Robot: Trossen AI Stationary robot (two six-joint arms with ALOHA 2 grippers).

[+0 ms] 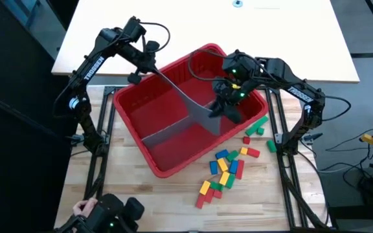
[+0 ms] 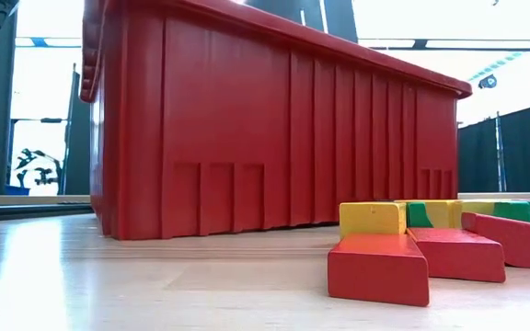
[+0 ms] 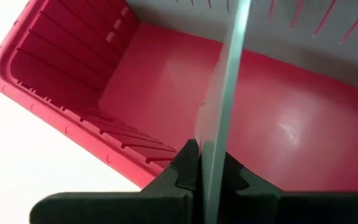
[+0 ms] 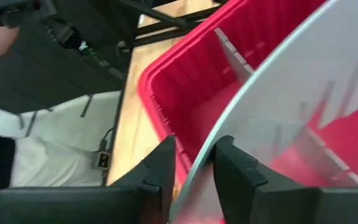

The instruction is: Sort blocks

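Sorting has not begun: the blocks [image 1: 228,169] all lie loose on the desk [image 1: 154,200] just outside the red bin [image 1: 144,107], a scattered band running diagonally from the bin's right corner toward the desk's front, their long axes pointing every which way. None is inside the bin. Both arms are busy with a long grey divider panel [image 1: 186,103] that stands slantwise across the bin. The left pincer [image 1: 137,75] is clamped on its far end, the right pincer [image 1: 222,109] on its near end, so the compartments are still being set up.
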